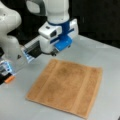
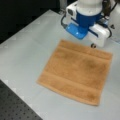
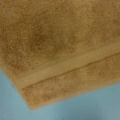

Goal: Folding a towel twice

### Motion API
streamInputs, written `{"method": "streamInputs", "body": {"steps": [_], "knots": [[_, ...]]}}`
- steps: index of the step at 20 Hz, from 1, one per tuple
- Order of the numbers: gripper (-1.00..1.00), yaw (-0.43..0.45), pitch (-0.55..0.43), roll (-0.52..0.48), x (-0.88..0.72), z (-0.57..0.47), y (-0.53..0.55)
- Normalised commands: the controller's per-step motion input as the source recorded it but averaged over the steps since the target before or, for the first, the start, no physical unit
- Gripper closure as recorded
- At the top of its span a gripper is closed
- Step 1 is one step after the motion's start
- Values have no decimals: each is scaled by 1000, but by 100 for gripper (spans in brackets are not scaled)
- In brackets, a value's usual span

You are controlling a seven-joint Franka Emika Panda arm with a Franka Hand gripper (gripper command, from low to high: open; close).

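Orange-brown towel (image 1: 66, 87) flat, just beneath hand (image 1: 53, 53)

- A pale grey, matte surface (image 1: 105, 62) is seen in both front views, evenly lit, with soft shadows.
- Behind it, a dark, nearly black backdrop (image 1: 100, 17) is shown.
- At a front view's bottom left, a black perforated board (image 2: 15, 105) is set against the surface's edge.
- In the wrist view, the surface (image 3: 82, 105) appears light blue.
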Motion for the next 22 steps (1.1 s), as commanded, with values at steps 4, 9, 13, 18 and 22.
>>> {"method": "streamInputs", "body": {"steps": [4,9,13,18,22], "knots": [[-100,-153,97,-50,324,-32,223],[-100,-80,123,-55,376,-37,244],[-100,-111,118,-49,411,-23,331],[-100,-87,123,-58,440,-4,392],[-100,-26,148,-107,430,-1,359]]}}
